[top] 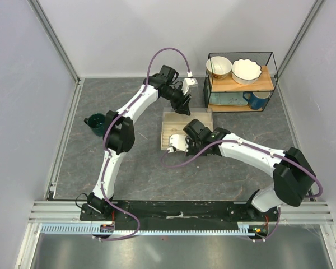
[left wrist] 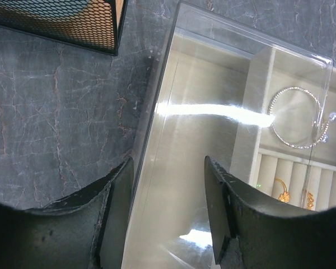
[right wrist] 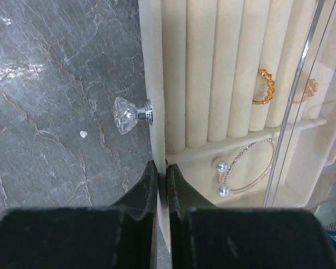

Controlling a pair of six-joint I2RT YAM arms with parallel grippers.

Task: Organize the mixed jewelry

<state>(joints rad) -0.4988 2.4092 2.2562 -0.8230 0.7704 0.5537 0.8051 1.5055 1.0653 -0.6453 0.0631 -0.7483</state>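
Little of the jewelry can be made out from above: the box (top: 186, 128) is partly covered there, and its contents are too small to tell. In the wrist views one ring (right wrist: 263, 87) is seen plainly among the ribbed rolls, while a second ring (right wrist: 308, 87) is blurred behind the clear lid (right wrist: 319, 129). In the left wrist view part of the hoop (left wrist: 295, 117) is washed out by glare on the lid.

Two gold rings and one silvery hoop are counted, with two pearls (right wrist: 221, 166) at the hoop's ends. The hoop lies in the compartment just beside the ring rolls, apart from the rings. One crystal knob (right wrist: 129, 115) sticks out of a box wall.

That wall is pinched by the closed right gripper (right wrist: 161, 168), just beside the knob. The left gripper (left wrist: 168, 168) is held open at the box's far edge, with the lid's edge between its fingers; contact cannot be told.

Far right, two bowls (top: 219, 67) and one mug (top: 256, 100) are counted in the rack (top: 241, 84); only a corner of it shows in the left wrist view.
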